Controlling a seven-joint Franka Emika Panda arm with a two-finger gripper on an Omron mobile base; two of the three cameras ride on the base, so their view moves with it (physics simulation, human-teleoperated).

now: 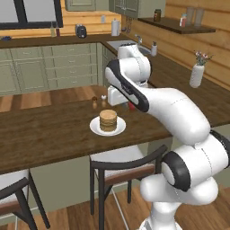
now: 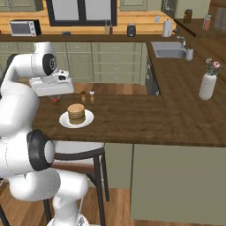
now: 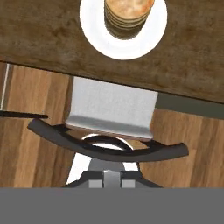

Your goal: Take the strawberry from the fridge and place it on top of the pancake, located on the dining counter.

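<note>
Stool (image 3: 111, 107) nearest — hand (image 2: 54, 100) clamped on strawberry (image 2: 54, 101), beside pancake (image 2: 76, 113) on dining counter (image 2: 132, 119).

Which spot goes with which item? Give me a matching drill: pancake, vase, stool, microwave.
Items:
1. pancake
2. vase
3. stool
4. microwave

Places:
a. tucked at the near edge of the dining counter
b. stacked on the white plate
c. on the far back counter, left end
d. on the wooden top at the right, holding flowers

Pairs: 1-b, 2-d, 3-a, 4-c
</note>
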